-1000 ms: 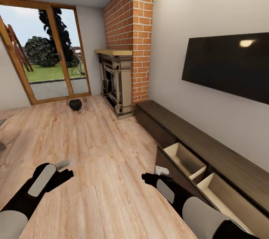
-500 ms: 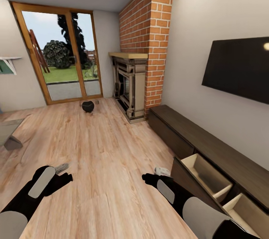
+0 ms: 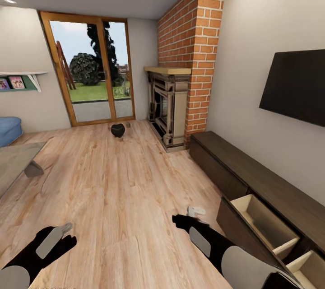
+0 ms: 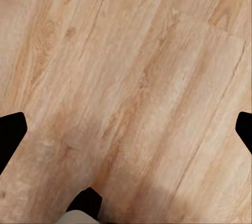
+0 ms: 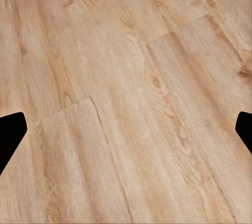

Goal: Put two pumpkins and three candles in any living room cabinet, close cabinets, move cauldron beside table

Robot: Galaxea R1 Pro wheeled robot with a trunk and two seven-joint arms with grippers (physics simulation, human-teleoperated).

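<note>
- The left gripper (image 4: 126,129) is spread wide with nothing between its fingers: in the left wrist view the two dark fingertips (image 4: 11,132) sit at opposite edges of the picture, over bare wooden floor (image 4: 136,77).
- The right gripper (image 5: 126,132) is likewise spread and empty, its fingertips (image 5: 10,132) far apart over the same plank floor in the right wrist view.
- In the head view, the left gripper (image 3: 67,227) hangs low at the near left and the right gripper (image 3: 195,211) low at the near right, both above the floor (image 3: 117,180) and touching nothing.
- The cauldron (image 3: 118,130), a small round black pot, stands on the floor far ahead of both grippers, between them in direction, just in front of the glass patio door (image 3: 92,72).
- The cabinet (image 3: 253,176), long, low and dark brown, runs along the wall to the right of the right gripper. Its nearest drawer (image 3: 264,223) is pulled out just beside and beyond the right gripper; its light wood inside looks bare. A second open drawer (image 3: 311,268) shows at the picture's corner, further to the right of that gripper.
- The worktop (image 3: 16,162), a grey low table, lies ahead and to the left of the left gripper, well apart from the cauldron.
- A brick fireplace (image 3: 174,104) stands beyond the cabinet's far end, and a dark television (image 3: 295,88) hangs on the wall above the cabinet.
</note>
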